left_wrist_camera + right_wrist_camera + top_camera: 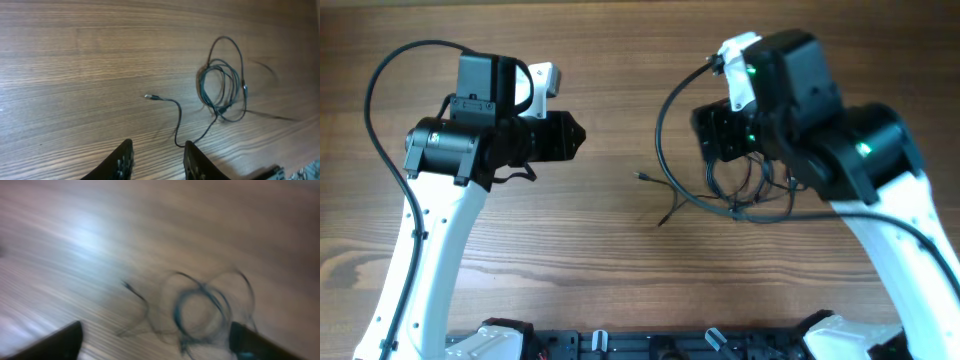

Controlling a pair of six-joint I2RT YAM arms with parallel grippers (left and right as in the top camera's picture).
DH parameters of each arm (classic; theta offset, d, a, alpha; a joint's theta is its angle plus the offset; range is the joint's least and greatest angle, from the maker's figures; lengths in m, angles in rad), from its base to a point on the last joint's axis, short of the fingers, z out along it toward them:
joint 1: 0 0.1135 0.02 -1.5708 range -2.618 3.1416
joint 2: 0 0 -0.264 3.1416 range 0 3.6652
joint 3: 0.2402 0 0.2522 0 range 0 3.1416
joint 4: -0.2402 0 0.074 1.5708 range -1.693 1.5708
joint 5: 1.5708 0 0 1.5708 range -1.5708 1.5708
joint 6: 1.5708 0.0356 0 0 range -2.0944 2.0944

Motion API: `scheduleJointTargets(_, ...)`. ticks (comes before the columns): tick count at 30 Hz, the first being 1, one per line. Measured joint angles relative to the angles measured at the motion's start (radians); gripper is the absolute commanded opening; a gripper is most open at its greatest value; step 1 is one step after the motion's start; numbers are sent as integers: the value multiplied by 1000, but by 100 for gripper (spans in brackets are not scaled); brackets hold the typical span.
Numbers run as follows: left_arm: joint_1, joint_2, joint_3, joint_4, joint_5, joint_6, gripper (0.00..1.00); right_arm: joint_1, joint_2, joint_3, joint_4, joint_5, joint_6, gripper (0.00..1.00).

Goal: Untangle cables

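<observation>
**Legible markings: none**

No lettering, label, brand name or numeral can be read in any of the three views. The only sign-like marks are small green indicator lights (pixel 752 70) on the black housing of the right arm (pixel 800 75). In the overhead view they sit just above and to the right of the cables (pixel 760 214), and they carry no characters. The right wrist view is too blurred to show any fine print.
</observation>
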Motion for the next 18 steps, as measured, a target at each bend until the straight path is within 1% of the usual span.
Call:
scheduleJointTargets(3,0,0,0,0,16,14,36,-3,58,-1,-132,131,98,100)
scheduleJointTargets(6,0,0,0,1,21,22,36,-14,124,-2,-188,180,149,100)
scheduleJointTargets(14,0,0,0,1,27,29,37,-18,320,-2,-191,82,98,100)
scheduleJointTargets(18,0,0,0,1,29,29,37,-33,385,-2,-176,85,85,99)
